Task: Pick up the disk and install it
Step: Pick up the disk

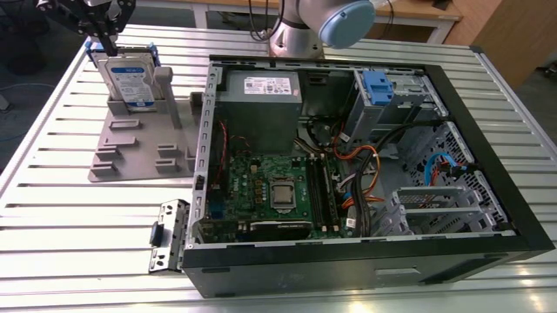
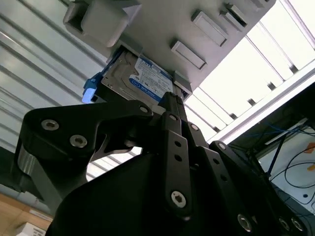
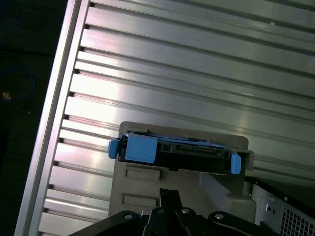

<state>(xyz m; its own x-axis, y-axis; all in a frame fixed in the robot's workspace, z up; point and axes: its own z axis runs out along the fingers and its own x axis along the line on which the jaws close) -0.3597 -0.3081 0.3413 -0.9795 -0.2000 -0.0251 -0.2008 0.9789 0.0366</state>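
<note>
Well, my pincer point(image 1: 108, 47) hangs tip-down right over the disk point(image 1: 130, 75), with its fingers drawn together to a narrow point. From the exterior view I cannot tell whether the tips touch the drive's upper edge or stop just above it.

The disk stands upright on its edge in a slot of the grey stand point(image 1: 139, 147), label facing outward and blue carrier frame wrapped round its sides. In the second wrist view the label point(image 2: 147, 78) lies just past my dark fingertips. In the first wrist view I look down on the blue frame's top edge point(image 3: 172, 150), seated in the stand.

The stand rests on the ribbed metal table point(image 1: 70, 208), towards the exterior view's left. Just beside it, on that view's right, lies the opened computer case point(image 1: 348, 267). Inside are the green motherboard point(image 1: 270, 189), a grey power supply box point(image 1: 259, 111) with a white sticker, and a blue latch point(image 1: 376, 85) at the far bay. A small metal bracket point(image 1: 169, 235) lies against the case's near corner.
</note>
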